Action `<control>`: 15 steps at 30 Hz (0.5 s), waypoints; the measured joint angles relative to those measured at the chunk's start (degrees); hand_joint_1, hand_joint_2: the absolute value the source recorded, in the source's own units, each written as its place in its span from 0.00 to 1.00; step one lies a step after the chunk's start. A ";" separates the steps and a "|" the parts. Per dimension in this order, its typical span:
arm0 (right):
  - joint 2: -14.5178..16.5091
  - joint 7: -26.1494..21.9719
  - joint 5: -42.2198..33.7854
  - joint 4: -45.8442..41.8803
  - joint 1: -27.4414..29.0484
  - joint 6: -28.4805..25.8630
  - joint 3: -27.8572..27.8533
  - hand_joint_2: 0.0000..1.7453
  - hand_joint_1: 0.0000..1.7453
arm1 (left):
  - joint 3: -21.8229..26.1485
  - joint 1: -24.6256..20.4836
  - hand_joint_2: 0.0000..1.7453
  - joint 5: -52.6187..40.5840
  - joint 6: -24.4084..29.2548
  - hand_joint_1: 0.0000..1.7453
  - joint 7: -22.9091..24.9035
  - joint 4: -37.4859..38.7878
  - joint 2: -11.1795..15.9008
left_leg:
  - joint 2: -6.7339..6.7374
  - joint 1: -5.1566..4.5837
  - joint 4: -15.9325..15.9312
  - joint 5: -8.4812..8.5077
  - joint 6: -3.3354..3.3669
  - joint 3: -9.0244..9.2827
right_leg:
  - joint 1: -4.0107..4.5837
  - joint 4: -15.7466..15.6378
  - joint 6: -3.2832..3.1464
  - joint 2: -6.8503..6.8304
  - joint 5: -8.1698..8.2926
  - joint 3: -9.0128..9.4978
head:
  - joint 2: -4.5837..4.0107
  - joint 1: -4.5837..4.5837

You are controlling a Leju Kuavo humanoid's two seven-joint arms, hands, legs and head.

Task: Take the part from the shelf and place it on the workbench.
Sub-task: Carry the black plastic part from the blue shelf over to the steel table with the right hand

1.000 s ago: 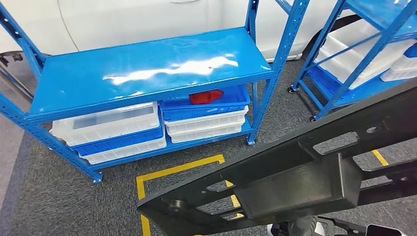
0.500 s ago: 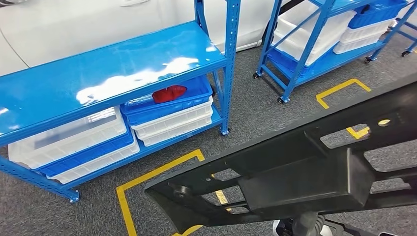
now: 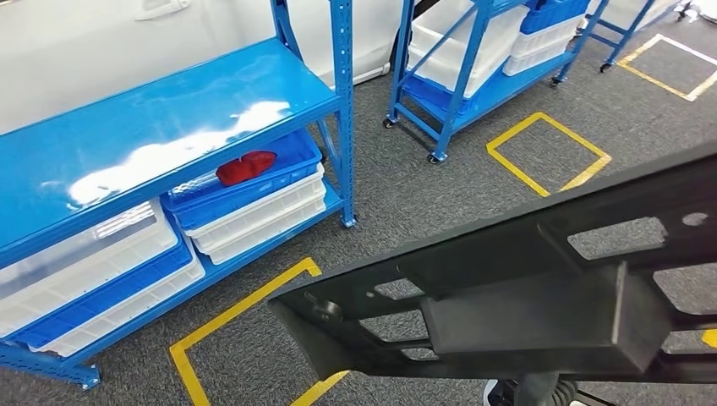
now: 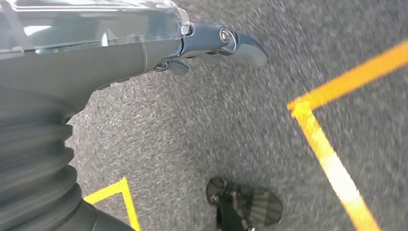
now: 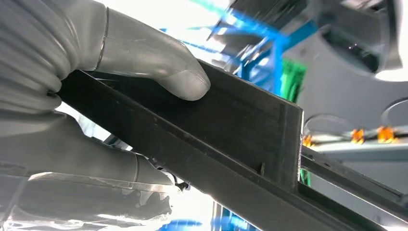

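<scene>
The part (image 3: 524, 313) is a long black plastic frame with cut-out windows and a boxy block in its middle. It hangs slantwise across the lower right of the head view, above the carpet. In the right wrist view my right hand (image 5: 96, 96) grips the part (image 5: 231, 125), thumb on top and fingers under it. My left hand (image 4: 211, 43) hangs over the grey carpet and holds nothing. The blue shelf (image 3: 152, 127) stands at the left, its top board bare.
Under the shelf's top board sit white and blue bins; one blue bin holds a red piece (image 3: 245, 167). A second blue rack on wheels (image 3: 473, 76) with white bins stands behind. Yellow tape squares (image 3: 545, 152) mark the carpet. A white car body (image 3: 101, 34) is behind the shelf.
The whole picture has slid left, so the camera has turned to the right. More of the second rack and more yellow tape have come into view. The part keeps its place before me.
</scene>
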 joint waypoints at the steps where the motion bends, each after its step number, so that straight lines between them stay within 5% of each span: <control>1: -0.91 0.00 0.40 -0.04 -0.63 -2.28 1.00 1.00 1.00 | -0.01 -0.07 1.00 -0.05 -0.46 0.00 0.05 0.00 0.06 | 0.72 0.02 0.14 -0.08 -0.14 -0.02 | -0.18 -2.77 0.14 -0.44 1.57 1.69 | 0.00 0.01; 4: -3.49 0.00 1.31 -0.33 -3.14 -7.72 4.55 1.00 1.00 | -0.02 -0.34 1.00 -0.37 -1.70 0.00 0.03 0.00 0.56 | 2.32 -0.20 0.95 -0.65 -1.10 -0.05 | -0.03 -13.54 -0.40 -3.30 5.23 7.68 | 0.00 -0.07; 7: -5.47 0.01 1.65 -0.52 -4.79 -9.86 7.36 1.00 1.00 | -0.03 -0.63 1.00 -0.45 -2.09 0.00 -0.17 0.00 1.11 | 3.49 -0.35 1.21 -0.85 -2.10 0.01 | 0.40 -14.92 -1.81 -2.87 5.34 7.94 | 0.00 -0.20; 10: -7.45 0.01 1.51 -0.97 -6.07 -11.24 9.09 1.00 1.00 | -0.12 -0.86 1.00 -0.66 -2.22 0.00 -0.83 0.00 1.38 | 1.03 0.05 4.18 -3.44 -2.86 -1.11 | 0.27 -15.33 -2.97 -1.33 5.89 7.68 | 0.00 -0.38; 13: -9.75 0.00 -0.07 -1.22 -7.43 -11.77 9.79 1.00 1.00 | -0.25 -0.81 1.00 -0.94 -2.36 0.00 -1.59 0.00 1.64 | -2.17 0.13 15.33 -8.99 -2.86 -6.03 | 0.51 -15.35 -3.59 0.51 6.25 7.34 | 0.00 -0.57; 15: -11.20 0.00 -1.09 -1.23 -8.18 -11.62 9.83 1.00 1.00 | -0.36 -0.95 1.00 -1.03 -2.38 0.00 -2.17 0.00 1.76 | -2.52 0.07 18.16 -8.82 -2.51 -7.45 | 0.80 -15.26 -3.72 2.05 6.37 7.24 | 0.00 -0.58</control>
